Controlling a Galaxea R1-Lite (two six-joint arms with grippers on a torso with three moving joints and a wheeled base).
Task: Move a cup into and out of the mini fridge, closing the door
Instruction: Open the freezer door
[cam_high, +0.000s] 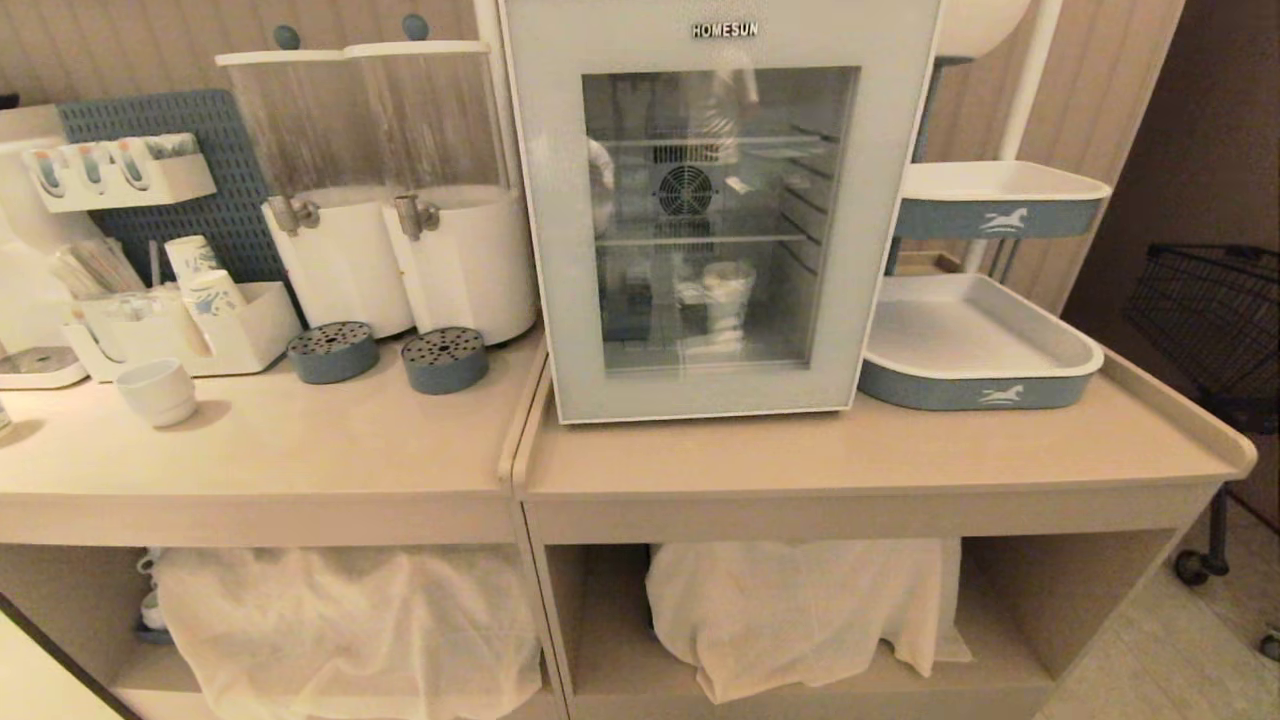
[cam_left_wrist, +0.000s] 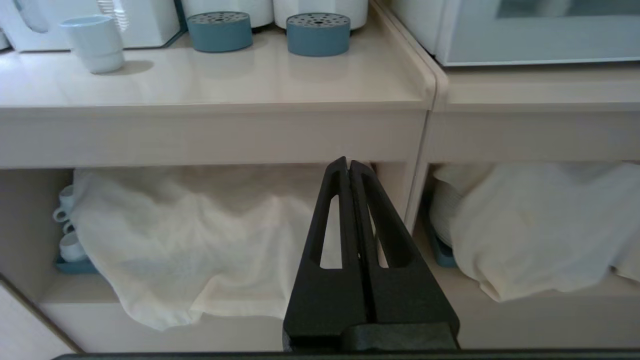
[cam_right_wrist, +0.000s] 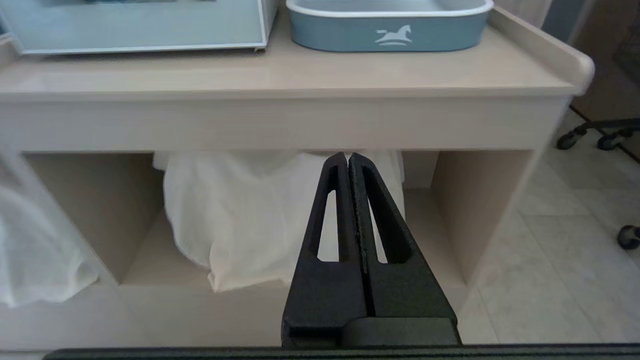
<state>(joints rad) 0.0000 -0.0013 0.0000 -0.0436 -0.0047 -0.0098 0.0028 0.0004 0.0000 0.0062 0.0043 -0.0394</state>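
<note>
the door (cam_high: 720, 215) of the mini fridge (cam_high: 718, 35) was shut, and a pale cup (cam_high: 727, 292) stood inside on the bottom shelf (only dimly seen through the glass). both the left hand (cam_left_wrist: 348, 165) and right hand (cam_right_wrist: 348, 159) hung low before the surface (cam_high: 860, 450), fingers pressed together, holding nothing; taking it out appeared still to be done.

Beverage service station: worktop (cam_high: 300, 440) carrying twin drink dispensers (cam_high: 400, 180), paper-cup holder (cam_high: 190, 330), glass-door mini fridge (cam_high: 715, 210), serving trays (cam_high: 975, 350).
</note>
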